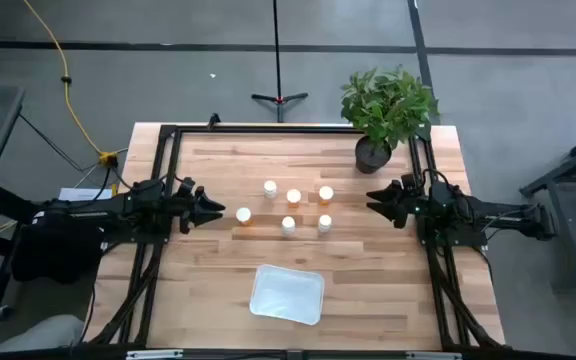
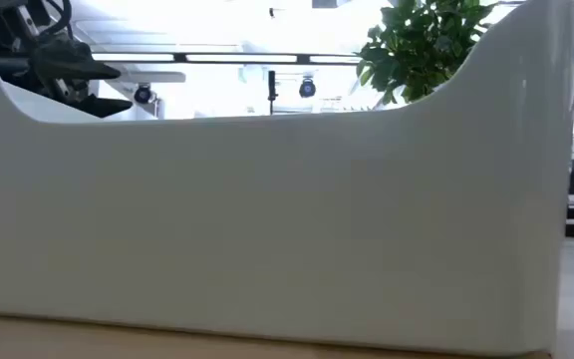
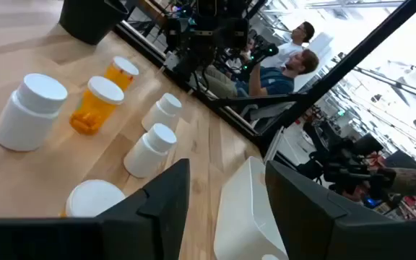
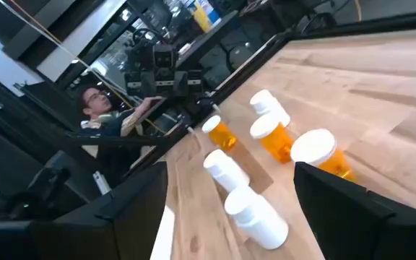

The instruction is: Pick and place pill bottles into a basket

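Both claws open, nothing picked yet.

Left gripper (image 1: 211,209) sits left of centre just beside the nearest of the bottles (image 1: 293,196); right gripper (image 1: 376,200) waits opposite, fingers spread. The bottles cluster mid-frame, clear of the basket (image 1: 287,294) lower centre. Low view: basket wall hides the bottles entirely.

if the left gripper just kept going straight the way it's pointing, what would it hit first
Probably the nearest pill bottle. In the high view the left gripper, fingers open, points across the table at the cluster, and that bottle sits just past its fingertips. Height is unclear, so it might pass over the cap.
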